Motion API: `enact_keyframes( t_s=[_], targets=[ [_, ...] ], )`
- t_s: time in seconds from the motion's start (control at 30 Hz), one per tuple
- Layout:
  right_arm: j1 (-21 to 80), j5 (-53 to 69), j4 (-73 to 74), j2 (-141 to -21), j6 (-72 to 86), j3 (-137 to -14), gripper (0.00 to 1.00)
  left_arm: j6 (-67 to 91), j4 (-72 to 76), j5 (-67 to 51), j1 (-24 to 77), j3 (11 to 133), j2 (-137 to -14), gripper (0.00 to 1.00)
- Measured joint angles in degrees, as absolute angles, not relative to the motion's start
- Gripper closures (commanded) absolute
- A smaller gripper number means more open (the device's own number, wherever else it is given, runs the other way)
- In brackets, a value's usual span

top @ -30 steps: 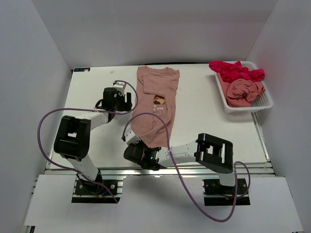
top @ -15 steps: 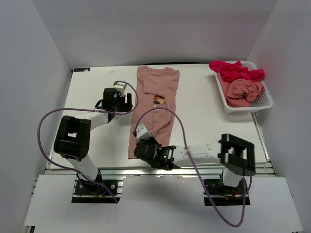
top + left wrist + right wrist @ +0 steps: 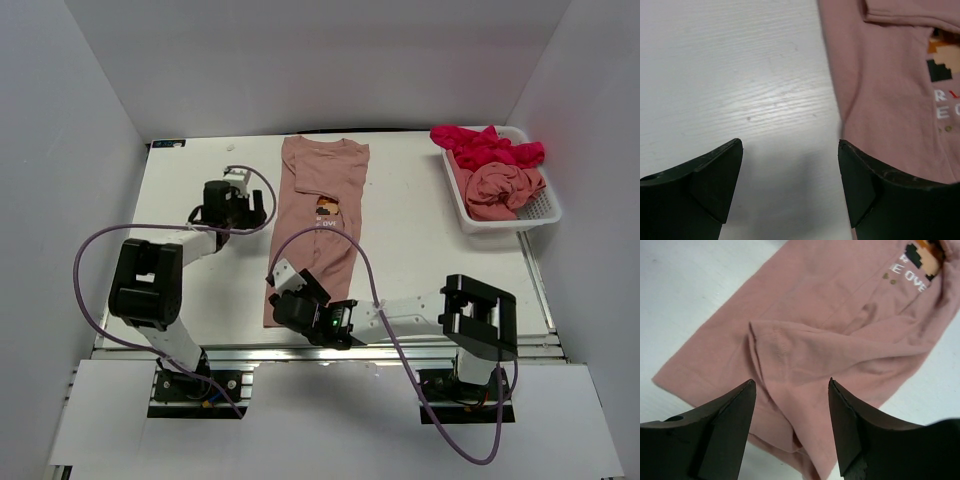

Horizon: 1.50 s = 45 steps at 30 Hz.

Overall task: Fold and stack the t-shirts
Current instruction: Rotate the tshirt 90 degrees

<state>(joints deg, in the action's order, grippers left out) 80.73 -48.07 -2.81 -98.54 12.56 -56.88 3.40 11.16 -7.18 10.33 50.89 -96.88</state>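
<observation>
A dusty pink t-shirt (image 3: 322, 180) with a small pixel chest print (image 3: 327, 207) lies lengthwise mid-table, its sides folded in to a narrow strip. My right gripper (image 3: 297, 288) hovers open over its near hem. In the right wrist view the folded-over cloth (image 3: 840, 315) lies loose between and beyond the black fingers (image 3: 727, 415), and nothing is gripped. My left gripper (image 3: 258, 205) stands open over bare table just left of the shirt. The left wrist view shows the shirt's edge (image 3: 880, 75) by the right finger (image 3: 865, 185).
A white mesh basket (image 3: 508, 224) at the back right holds a magenta-red shirt (image 3: 488, 148) and a crumpled pink one (image 3: 505, 188). White walls close in the table (image 3: 420, 250) on three sides. Purple cables loop near both arms.
My right gripper has opened and let go of the shirt's lower edge, which now lies folded flat. The left gripper has shifted slightly left, away from the shirt.
</observation>
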Motion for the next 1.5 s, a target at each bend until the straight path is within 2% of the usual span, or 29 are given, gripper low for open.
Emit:
enact_keyframes(
  t_s=[0.2,0.57,0.83,0.9,0.93,0.97,1.03,1.1,1.23,1.33,1.43,1.47,1.5],
  targets=[
    [80.62,-45.21,-3.16,-100.9,12.1,-60.36,0.36,6.33,13.15,-10.15,4.21,51.68,-99.66,0.14],
    [80.31,-41.23,-3.18,-108.05,11.66,-66.54,0.37,6.66,15.88,-11.22,4.75,50.24,-99.63,0.14],
    [80.23,-40.93,-3.05,-110.24,11.55,-68.07,0.44,6.48,16.1,-11.27,4.75,49.98,-99.59,0.14],
    [80.16,-41.65,-3.07,-110.24,11.57,-68.16,0.48,6.48,16.27,-11.44,4.75,49.95,-99.59,0.14],
    [80.03,-42.0,-3.03,-110.26,11.55,-68.2,0.51,6.48,16.38,-11.49,4.75,49.95,-99.59,0.14],
    [79.94,-42.37,-3.01,-110.3,11.53,-68.23,0.59,6.48,16.49,-11.55,4.75,49.95,-99.59,0.14],
    [79.85,-43.2,-2.94,-110.59,11.46,-68.45,0.64,6.46,16.62,-11.66,4.75,49.95,-99.59,0.14],
    [79.55,-43.79,-2.96,-111.13,11.51,-68.93,0.66,6.46,16.71,-11.84,4.75,49.93,-99.59,0.14],
    [78.83,-44.47,-2.76,-112.44,11.75,-69.8,0.61,6.42,16.75,-12.1,4.75,49.69,-99.55,0.14],
    [78.43,-44.45,-2.66,-112.9,11.88,-69.87,0.66,6.39,16.73,-12.21,4.75,49.3,-99.42,0.14],
    [78.08,-44.4,-2.31,-112.99,12.27,-69.87,0.76,6.37,16.73,-12.32,4.75,49.25,-99.33,0.14],
    [78.02,-44.42,-2.04,-112.99,12.51,-69.87,0.86,6.35,16.73,-12.36,4.75,49.23,-99.26,0.14],
    [78.0,-44.4,-1.78,-112.99,12.69,-69.87,0.9,6.26,16.73,-12.43,4.75,49.23,-99.15,0.14]
  ],
)
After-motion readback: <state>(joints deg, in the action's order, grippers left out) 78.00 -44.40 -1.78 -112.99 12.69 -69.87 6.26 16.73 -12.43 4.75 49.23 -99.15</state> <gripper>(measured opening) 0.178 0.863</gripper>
